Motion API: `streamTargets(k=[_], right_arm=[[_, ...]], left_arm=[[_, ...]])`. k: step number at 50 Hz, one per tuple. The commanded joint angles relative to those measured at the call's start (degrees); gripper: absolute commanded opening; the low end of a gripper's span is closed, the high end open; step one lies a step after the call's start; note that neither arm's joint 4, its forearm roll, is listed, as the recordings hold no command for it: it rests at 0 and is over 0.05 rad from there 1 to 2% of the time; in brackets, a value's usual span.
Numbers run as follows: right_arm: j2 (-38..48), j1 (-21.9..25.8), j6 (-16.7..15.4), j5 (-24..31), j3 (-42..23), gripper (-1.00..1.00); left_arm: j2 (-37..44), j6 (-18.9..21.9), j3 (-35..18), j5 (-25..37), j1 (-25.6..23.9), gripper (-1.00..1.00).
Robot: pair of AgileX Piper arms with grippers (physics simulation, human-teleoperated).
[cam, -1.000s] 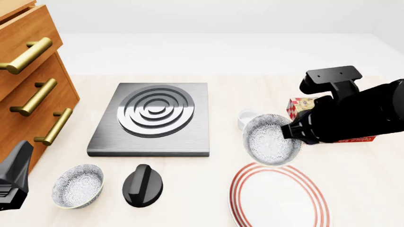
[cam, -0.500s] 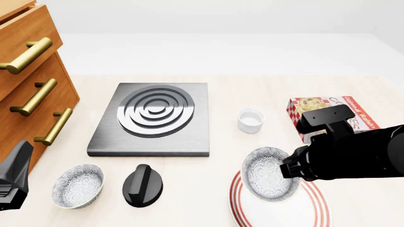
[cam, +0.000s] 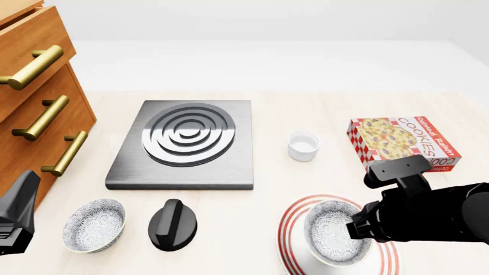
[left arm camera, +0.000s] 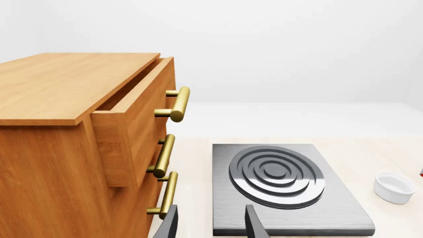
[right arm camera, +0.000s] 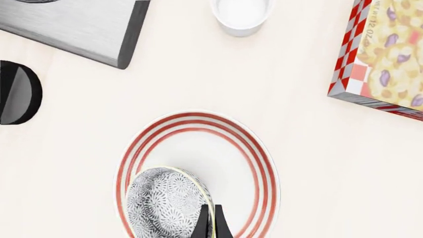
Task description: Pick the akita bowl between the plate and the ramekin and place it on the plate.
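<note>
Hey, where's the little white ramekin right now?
In the front view the ramekin stands on the table right of centre, between the burner plate and the cookie box, beyond the plate.

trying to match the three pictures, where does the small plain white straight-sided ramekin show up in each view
Front view: the small plain white straight-sided ramekin stands right of the grey stove plate, left of the cookie box.
Left wrist view: ramekin at the picture's edge, beside the stove plate.
Right wrist view: ramekin cut off by the frame.
Shared landmark: the stove plate.
</note>
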Motion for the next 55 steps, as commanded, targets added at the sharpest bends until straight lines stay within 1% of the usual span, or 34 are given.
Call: streamTargets(k=[1, 4, 6, 10, 11, 12, 13, 15, 17, 19, 25, 26, 27, 28, 30, 33, 34, 36, 38, 40, 41, 43, 45, 46, 48, 50, 52, 54, 55], right_arm=[[3.31, -1.01, -0.15, -4.40, 2.22, -1.00], [4.87, -2.43, -1.24, -6.20, 2.92, -1.00], [5.87, -1.85, -0.70, -6.97, 2.97, -1.00], [6.40, -2.10, -0.84, -7.55, 3.27, -1.00], [6.72, -2.76, -1.27, -7.84, 3.46, -1.00], [6.74, -3.79, -2.38, -8.06, 3.71, -1.00], [6.91, -3.82, -2.48, -8.25, 3.86, -1.00], [6.64, -3.67, -2.20, -7.83, 3.70, -1.00], [5.81, -4.41, -3.34, -7.37, 3.68, -1.00], [5.78, -4.20, -2.94, -7.36, 3.61, -1.00], [6.02, -5.17, -3.69, -7.96, 4.01, -1.00], [5.76, -4.29, -3.10, -7.48, 3.75, 1.00], [5.70, -3.99, -2.67, -7.29, 3.65, 1.00], [5.06, -4.80, -3.65, -6.90, 3.61, 1.00], [4.86, -4.32, -3.28, -6.40, 3.26, 1.00], [3.06, -5.25, -4.10, -4.47, 2.52, 1.00], [1.96, -4.78, -3.87, -3.14, 1.90, 1.00], [-0.35, -5.77, -4.73, -0.84, 0.88, 1.00], [-1.46, -5.45, -4.38, 0.89, 0.11, 1.00], [-3.55, -6.36, -5.46, 2.52, -0.21, 1.00], [-4.02, -6.15, -5.12, 3.12, -0.54, 1.00], [-6.88, -6.99, -5.84, 6.11, -1.98, 1.00], [-7.74, -6.90, -5.76, 7.19, -2.56, 1.00], [-9.53, -8.39, -7.07, 8.90, -3.34, 1.00], [-11.13, -8.41, -6.57, 11.57, -5.19, 1.00], [-13.65, -11.19, -8.77, 14.38, -7.03, 1.00], [-14.96, -10.74, -8.43, 16.80, -8.87, 1.00], [-15.63, -11.17, -8.83, 17.56, -9.46, 1.00], [-16.48, -11.42, -8.29, 18.84, -10.77, 1.00]], left_arm=[[0.00, 0.00, 0.00, 0.00, 0.00, 1.00], [0.00, 0.00, 0.00, 0.00, 0.00, 1.00], [0.00, 0.00, 0.00, 0.00, 0.00, 1.00], [0.00, 0.00, 0.00, 0.00, 0.00, 1.00], [0.00, 0.00, 0.00, 0.00, 0.00, 1.00], [0.00, 0.00, 0.00, 0.00, 0.00, 1.00], [0.00, 0.00, 0.00, 0.00, 0.00, 1.00], [0.00, 0.00, 0.00, 0.00, 0.00, 1.00], [0.00, 0.00, 0.00, 0.00, 0.00, 1.00], [0.00, 0.00, 0.00, 0.00, 0.00, 1.00], [0.00, 0.00, 0.00, 0.00, 0.00, 1.00], [0.00, 0.00, 0.00, 0.00, 0.00, 1.00], [0.00, 0.00, 0.00, 0.00, 0.00, 1.00], [0.00, 0.00, 0.00, 0.00, 0.00, 1.00], [0.00, 0.00, 0.00, 0.00, 0.00, 1.00], [0.00, 0.00, 0.00, 0.00, 0.00, 1.00], [0.00, 0.00, 0.00, 0.00, 0.00, 1.00], [0.00, 0.00, 0.00, 0.00, 0.00, 1.00], [0.00, 0.00, 0.00, 0.00, 0.00, 1.00], [0.00, 0.00, 0.00, 0.00, 0.00, 1.00], [0.00, 0.00, 0.00, 0.00, 0.00, 1.00], [0.00, 0.00, 0.00, 0.00, 0.00, 1.00], [0.00, 0.00, 0.00, 0.00, 0.00, 1.00], [0.00, 0.00, 0.00, 0.00, 0.00, 1.00], [0.00, 0.00, 0.00, 0.00, 0.00, 1.00], [0.00, 0.00, 0.00, 0.00, 0.00, 1.00], [0.00, 0.00, 0.00, 0.00, 0.00, 1.00], [0.00, 0.00, 0.00, 0.00, 0.00, 1.00], [0.00, 0.00, 0.00, 0.00, 0.00, 1.00]])
